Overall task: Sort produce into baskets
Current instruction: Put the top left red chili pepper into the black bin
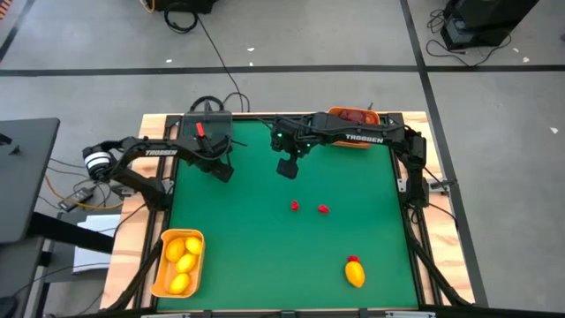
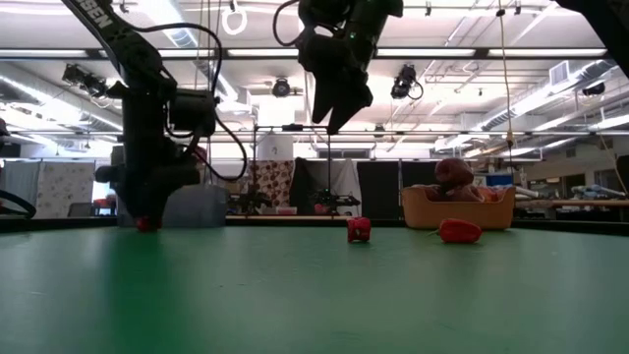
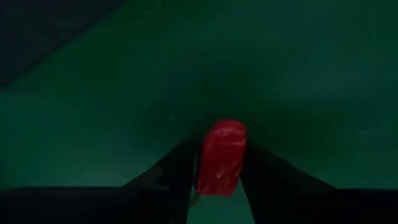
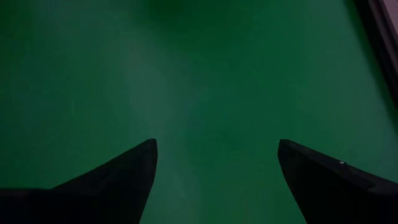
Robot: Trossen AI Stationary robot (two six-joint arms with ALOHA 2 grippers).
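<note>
My left gripper (image 1: 222, 173) stands low at the table's far left, its fingers closed on a small bright red bit (image 3: 221, 155) that also shows at the mat in the low view (image 2: 145, 225). My right gripper (image 1: 288, 168) hangs open high above the mat's far middle (image 2: 334, 113), with nothing between its fingers (image 4: 217, 162). Two more red bits (image 1: 295, 206) (image 1: 323, 209) lie on the green mat. A yellow lemon (image 1: 354, 272) with a red piece against its far end lies near the front right. My left gripper pinches the red bit by its two opposite sides (image 3: 205, 158) between its two fingers (image 3: 177, 174). The fingers come from above, pointing steeply down. In the low view the bit sits at the level of the mat, under the fingertips.
An orange basket (image 1: 164, 265) with four lemons stands at the near left corner. A second orange basket (image 1: 375, 141) with dark red fruit stands at the far right. A dark grey tray (image 1: 221, 124) sits at the far left, behind my left arm. The mat's middle holds the two loose red bits.
</note>
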